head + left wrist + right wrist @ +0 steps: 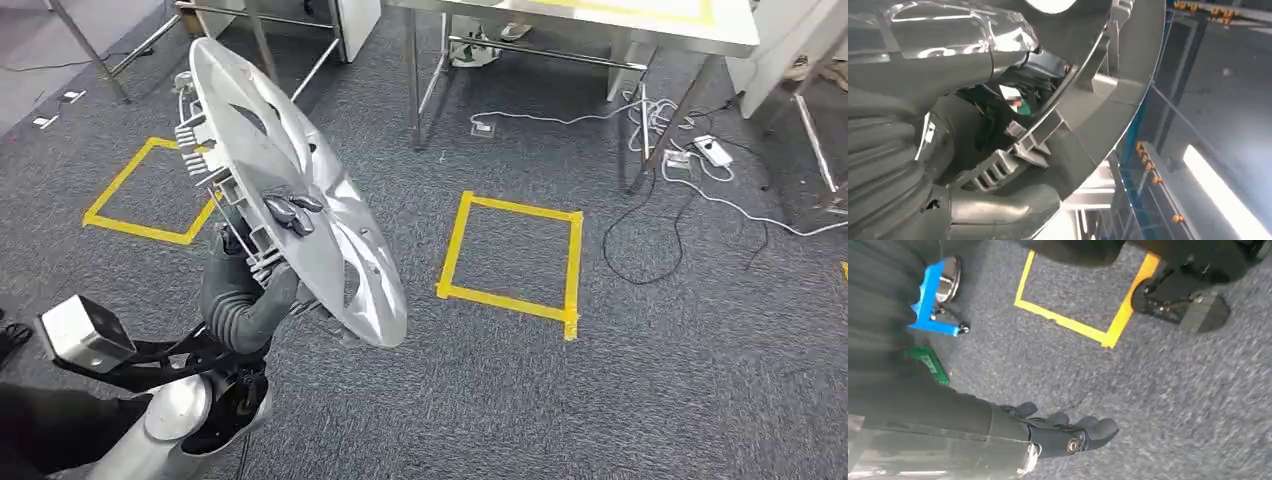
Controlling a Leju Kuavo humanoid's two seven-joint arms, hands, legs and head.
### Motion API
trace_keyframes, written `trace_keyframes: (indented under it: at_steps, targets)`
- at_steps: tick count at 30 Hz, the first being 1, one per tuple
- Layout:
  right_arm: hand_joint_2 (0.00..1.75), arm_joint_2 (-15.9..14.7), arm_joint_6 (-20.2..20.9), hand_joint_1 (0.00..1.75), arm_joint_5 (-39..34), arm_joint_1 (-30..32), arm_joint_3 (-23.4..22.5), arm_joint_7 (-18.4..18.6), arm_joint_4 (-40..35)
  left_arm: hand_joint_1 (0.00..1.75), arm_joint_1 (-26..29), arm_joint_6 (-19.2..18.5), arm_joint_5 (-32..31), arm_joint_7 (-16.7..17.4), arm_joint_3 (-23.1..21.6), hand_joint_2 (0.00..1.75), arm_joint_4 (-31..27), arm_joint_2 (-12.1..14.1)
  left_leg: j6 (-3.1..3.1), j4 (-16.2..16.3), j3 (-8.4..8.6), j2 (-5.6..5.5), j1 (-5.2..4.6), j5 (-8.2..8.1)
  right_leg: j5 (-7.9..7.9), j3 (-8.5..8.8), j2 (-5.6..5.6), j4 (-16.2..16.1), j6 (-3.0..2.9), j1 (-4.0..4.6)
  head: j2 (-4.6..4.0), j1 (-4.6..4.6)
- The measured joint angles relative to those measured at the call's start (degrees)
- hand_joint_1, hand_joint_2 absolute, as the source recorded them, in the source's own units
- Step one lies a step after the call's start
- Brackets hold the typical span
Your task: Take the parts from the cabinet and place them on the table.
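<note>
We see dark fingers (290,212) of the left hand (245,300) hooked over the face of a silver wheel cover (300,190), with the rest of that hand behind the disc, so the hand holds the cover by its rim. The cover stands tilted, its ribbed back side with clips turned toward the hand. In the left wrist view the grey thumb (998,212) lies along the cover's back (1088,100), close to a ribbed clip, and the disc's edge runs across the frame with a ceiling light (1218,190) beyond it.

The cover hangs above the grey carpet (600,400), well apart from the desk (600,20), whose white top and steel legs stand on the far side of the cover. A yellow tape square (515,260) on the carpet lies between the cover and the desk, and a second tape square (150,190) is partly hidden behind the cover. White cables and a power strip (712,150) lie on the carpet beside the desk legs, on the side away from the cover.

In the right wrist view the right hand (1058,432) hangs over the carpet with its dark fingers (1098,430) stretched out, slightly apart, and nothing in them. Near that hand a corner of yellow tape (1073,325) marks the floor, and a blue bracket (930,300) stands close by.
</note>
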Motion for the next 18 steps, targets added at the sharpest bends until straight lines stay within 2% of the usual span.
trace_keyframes:
  at_steps: [1,2,3,4,5,6,7,9,10,12,14,16,17,18]
  targets:
    - [1.75,-0.02,0.17,0.00,-0.06,-0.06,-0.02,-0.11,0.00,1.75,0.00,0.00,0.00,0.00,0.02,1.75,0.00,0.00,-0.30,-4.36,2.70,0.11,0.18,2.47,-0.23,0.00,-0.09,0.34,0.38,-0.23,0.00,0.00]
    - [1.75,-0.04,0.28,0.00,-0.18,-0.09,-0.04,-0.11,0.00,1.75,-0.01,0.00,0.00,0.00,0.02,1.75,-0.02,0.00,-0.58,-10.04,6.10,0.39,0.45,4.94,-0.60,-0.01,-0.13,0.94,0.93,-0.51,0.00,-0.02]
    - [1.75,-0.09,0.31,0.00,-0.37,-0.10,-0.04,-0.11,0.02,1.75,-0.02,0.02,-0.09,0.02,0.00,1.75,0.00,-0.02,-0.78,-12.57,7.64,0.82,0.42,3.91,-0.95,-0.17,-0.13,1.42,1.49,-0.45,0.00,-0.02]
    - [1.75,-0.13,0.33,0.00,-0.52,-0.27,-0.04,-0.11,0.02,1.75,0.00,0.26,-0.33,0.13,0.02,1.75,0.07,-0.02,0.52,-13.02,7.63,0.59,0.25,3.98,-1.23,-0.62,-0.03,2.24,1.93,-0.12,0.00,-0.24]
    - [1.75,-0.13,0.37,0.00,-0.59,-0.33,-0.07,-0.11,0.02,1.75,0.02,0.37,-0.46,0.26,-0.04,1.75,0.09,-0.02,1.51,-13.06,7.56,0.65,0.38,3.85,-1.74,-0.84,0.04,2.27,1.65,-0.06,0.00,0.00]
    - [1.75,-0.17,0.37,0.00,-0.61,-0.19,-0.07,-0.11,0.02,1.75,0.02,0.55,-0.50,0.44,-0.02,1.75,0.15,0.00,1.50,-13.04,7.52,0.63,0.34,3.84,-1.72,-0.81,0.05,2.17,0.46,-0.06,0.00,0.07]
    - [1.75,-0.22,0.37,0.00,-0.68,-0.09,-0.09,-0.11,0.02,1.75,0.02,0.63,-0.59,0.53,-0.02,1.75,0.15,-0.02,1.52,-13.04,7.52,0.59,0.26,3.86,-1.29,-0.83,0.13,2.16,-0.27,-0.01,0.02,0.09]
    - [1.75,-0.26,0.37,0.00,-0.68,-0.09,-0.09,-0.13,0.02,1.75,0.00,0.72,-0.77,0.52,0.00,1.75,0.15,-0.04,1.97,-13.04,7.50,0.39,0.08,3.90,-1.18,-0.70,0.16,1.93,-0.55,-0.02,0.00,0.20]
    - [1.75,-0.26,0.37,0.00,-0.68,-0.06,-0.09,-0.13,0.02,1.75,0.00,0.74,-0.83,0.59,-0.02,1.75,0.15,-0.04,1.99,-13.03,7.50,0.24,-0.02,3.89,-1.06,-0.63,0.15,1.76,-0.73,-0.05,0.00,0.22]
    - [1.75,-0.37,0.37,0.00,-0.83,-0.05,-0.09,-0.13,0.02,1.75,0.00,1.45,-0.48,1.70,-0.02,1.75,0.17,-0.04,2.55,-13.02,7.51,-0.08,-0.21,3.77,-1.00,-0.53,0.08,1.64,-0.61,-0.15,0.02,0.20]
    - [1.75,-0.37,0.37,0.00,-1.27,0.14,-0.09,-0.28,0.02,1.75,-0.01,2.64,0.50,3.19,0.07,1.75,0.50,-0.07,2.60,-13.00,7.50,-0.31,-0.33,3.76,-0.98,-0.47,-0.04,1.58,-0.54,-0.24,0.00,0.20]
    - [1.75,-0.37,0.39,0.00,-1.84,0.39,-0.11,-0.68,0.02,1.75,-0.04,3.94,1.25,5.51,0.13,1.75,0.98,-0.04,2.70,-12.97,7.50,-0.51,-0.42,3.71,-1.06,-0.33,-0.17,1.37,0.17,-0.32,0.00,0.17]
    - [1.75,-0.37,0.39,0.00,-2.06,0.54,-0.11,-1.03,0.02,1.75,-0.08,4.68,1.57,6.96,0.13,1.75,1.18,-0.04,2.86,-12.96,7.51,-0.58,-0.45,3.64,-1.01,-0.22,-0.23,1.21,1.02,-0.40,0.02,0.17]
    - [1.75,-0.39,0.39,0.00,-2.38,0.70,-0.13,-1.42,0.02,1.75,-0.11,5.27,1.79,8.22,0.11,1.75,1.49,-0.04,2.92,-12.93,7.50,-0.69,-0.47,3.62,-1.03,-0.11,-0.29,1.04,2.25,-0.51,0.02,0.20]
